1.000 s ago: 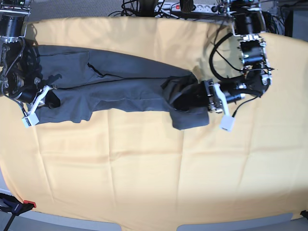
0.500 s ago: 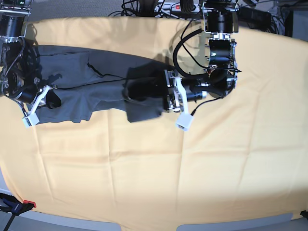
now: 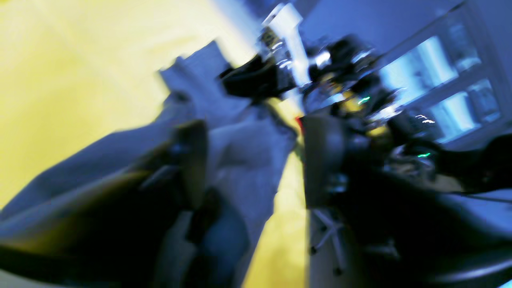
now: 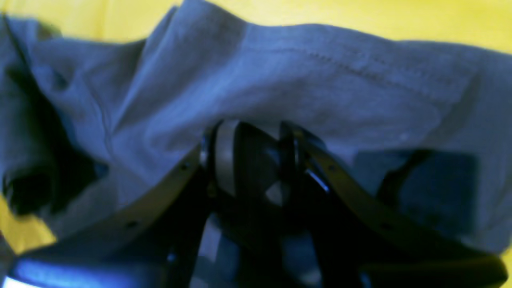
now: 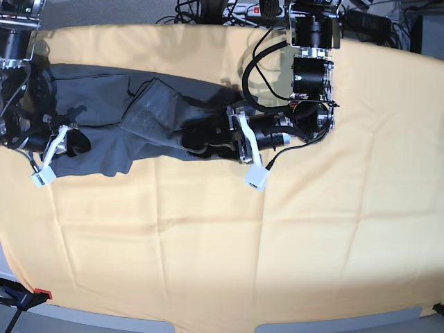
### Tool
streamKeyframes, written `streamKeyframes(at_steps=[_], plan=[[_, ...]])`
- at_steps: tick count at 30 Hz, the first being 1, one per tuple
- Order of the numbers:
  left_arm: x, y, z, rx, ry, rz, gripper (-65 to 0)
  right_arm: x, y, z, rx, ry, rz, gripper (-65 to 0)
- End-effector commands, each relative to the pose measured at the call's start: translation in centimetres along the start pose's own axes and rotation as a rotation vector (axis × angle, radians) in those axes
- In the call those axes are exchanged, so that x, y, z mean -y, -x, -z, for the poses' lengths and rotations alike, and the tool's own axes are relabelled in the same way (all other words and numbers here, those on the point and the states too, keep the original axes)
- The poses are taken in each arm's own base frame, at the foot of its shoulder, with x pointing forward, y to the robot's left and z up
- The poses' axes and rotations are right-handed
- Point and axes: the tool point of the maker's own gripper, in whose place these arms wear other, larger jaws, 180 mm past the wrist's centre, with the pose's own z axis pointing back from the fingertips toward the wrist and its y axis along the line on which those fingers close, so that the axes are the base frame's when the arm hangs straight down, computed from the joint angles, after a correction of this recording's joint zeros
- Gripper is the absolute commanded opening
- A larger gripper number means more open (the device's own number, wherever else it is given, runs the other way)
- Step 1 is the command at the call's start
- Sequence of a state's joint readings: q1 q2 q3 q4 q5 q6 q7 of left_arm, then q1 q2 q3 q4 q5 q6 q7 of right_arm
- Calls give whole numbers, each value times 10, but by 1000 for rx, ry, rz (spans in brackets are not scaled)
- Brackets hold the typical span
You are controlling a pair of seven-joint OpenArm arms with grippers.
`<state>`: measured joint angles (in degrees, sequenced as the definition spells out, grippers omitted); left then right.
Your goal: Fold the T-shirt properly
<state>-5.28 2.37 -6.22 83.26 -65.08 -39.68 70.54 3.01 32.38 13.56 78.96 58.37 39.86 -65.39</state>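
- T-shirt [image 5: 139, 118] lies in a long bunched strip across the far-left part of the counter, on the yellow cloth [image 5: 229, 243]; one end flipped over toward the middle, making a raised fold near the strip's centre
- left claw [image 5: 208, 139] raised at the shirt's right end, reaching sideways into the fabric; tips hidden in dark folds in the base view
- left wrist view badly blurred; one finger [image 3: 192, 160] shows against grey fabric, cloth draped beside it; cannot tell if it is clenched, released or grasping
- right claw [image 5: 73, 142] at the shirt's left end, near the lower edge of the strip, by the counter's left side
- right wrist view: fingers [image 4: 224, 156] stand parted, a gap between them, shirt hem [image 4: 360, 72] bunched just past and over the tips; whether any cloth is pinched, cannot tell
- white camera block [image 5: 254, 177] hangs off the left wrist above bare cloth; another one [image 5: 38, 178] by the right wrist
- cables [image 5: 229, 10] piled behind the counter's far edge
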Motion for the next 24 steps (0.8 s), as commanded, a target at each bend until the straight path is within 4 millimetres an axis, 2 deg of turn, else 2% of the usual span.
streamKeyframes(at_steps=[1,3,5,8,10,13,16,19,24], plan=[[-2,-11,-1,8,-21,45,-650,6,-42,-26,118,25,-50,-453],[-18,0,-8,-37,-102,54,-650,11,-63,-49,185,67,-74,-452],[-25,2,-16,-32,-134,49,-650,18,-76,-75,247,127,-90,-440],[-30,1,-24,-29,-155,52,-650,31,-77,-104,276,179,-65,-333],[-32,-2,-27,-22,-165,54,-650,39,-64,-113,270,202,-10,-283],[-34,-2,-31,-24,-173,56,-650,43,-27,-110,209,209,46,-277],[-37,-2,-35,-31,-182,60,-650,37,10,-99,145,187,83,-277],[-40,-2,-40,-40,-194,67,-650,33,28,-93,135,181,118,-277],[-45,-1,-50,-54,-217,73,-650,45,51,-86,118,280,182,-276]])
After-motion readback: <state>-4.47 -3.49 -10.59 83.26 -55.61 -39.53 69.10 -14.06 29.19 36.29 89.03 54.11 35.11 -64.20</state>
